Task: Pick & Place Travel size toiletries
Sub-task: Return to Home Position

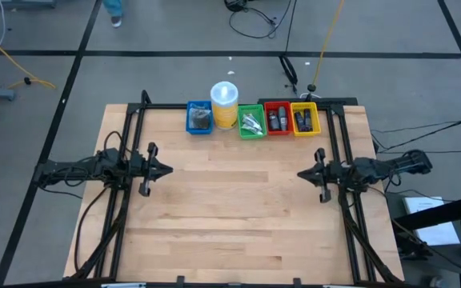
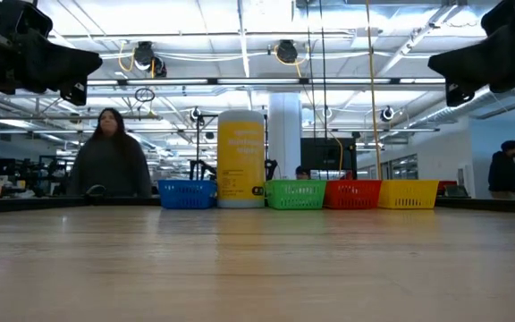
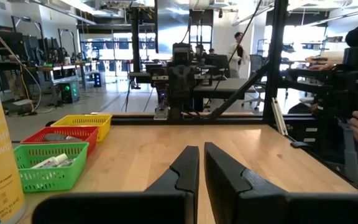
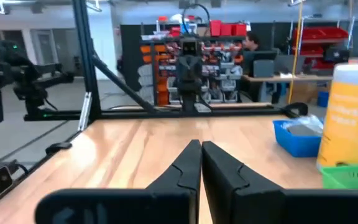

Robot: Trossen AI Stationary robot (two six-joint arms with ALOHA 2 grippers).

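Observation:
The toiletries lie in a row of bins at the table's far edge. Grey discs in clear wrap (image 1: 201, 118) fill the blue bin (image 1: 190, 122). White-silver tubes (image 1: 252, 122) lie in the green bin (image 1: 250, 134). Dark oblong containers (image 1: 276, 120) sit in the red bin (image 1: 277, 104), and more of them (image 1: 302, 120) in the yellow bin (image 1: 317, 118). My left gripper (image 1: 170, 169) hovers shut over the table's left side, and my right gripper (image 1: 299, 174) hovers shut over the right side. They point at each other and hold nothing.
A yellow cylinder with a white lid (image 1: 225, 104) stands between the blue and green bins. The bare wooden table (image 1: 230, 208) spreads between the arms and toward the near edge. A black frame (image 1: 134, 136) runs along the table's sides. People stand in the room beyond (image 2: 110, 156).

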